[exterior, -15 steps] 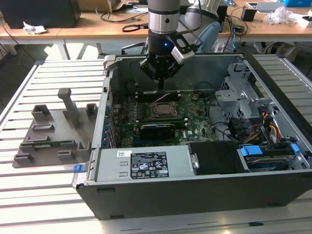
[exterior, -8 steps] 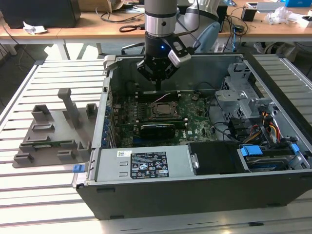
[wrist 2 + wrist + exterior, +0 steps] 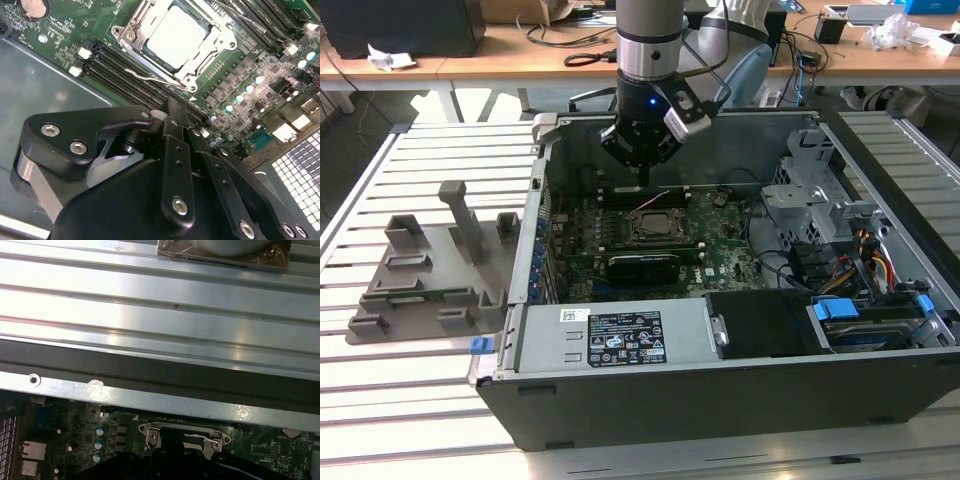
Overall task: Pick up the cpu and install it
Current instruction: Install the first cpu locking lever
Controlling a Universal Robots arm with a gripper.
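Looking at the exterior view, you've got the black pincer [image 3: 644, 172] hanging inside the open dark-grey metal computer case [image 3: 720, 385], just above the green motherboard [image 3: 720, 262] and on the far-wall side of the dark square socket frame with its metal bracket [image 3: 651, 228].

The small flat square cpu with the silvery-grey top plate [image 3: 175, 36] sits seated in that socket frame; in the second wrist view you see it flat inside the silver bracket [image 3: 192, 80], thin wire lever [image 3: 150, 79] running along the bracket edge nearest the pincer. Nothing is touching the cpu; pincer is apart from it.

Pincer state: the finger links in the second wrist view converge to one narrow tip [image 3: 176, 116], so the fingers look pressed together with nothing between them. That tip hangs over the black memory slots [image 3: 125, 75] just beside the socket frame.

Relative to the socket frame in the exterior view:
- long dark heatsink-like block [image 3: 642, 266] just beside it, on the side toward the silver power supply box with the label [image 3: 615, 345]
- grey drive cage and cable bundle [image 3: 830, 230] well apart, toward the exterior view's right
- grey plastic fixture tray [image 3: 430, 270] outside the case on the slatted metal table [image 3: 440, 170], toward the exterior view's left

First wrist view: you see the socket frame's bracket [image 3: 185, 435] beside the case rim [image 3: 150, 397], table slats beyond.
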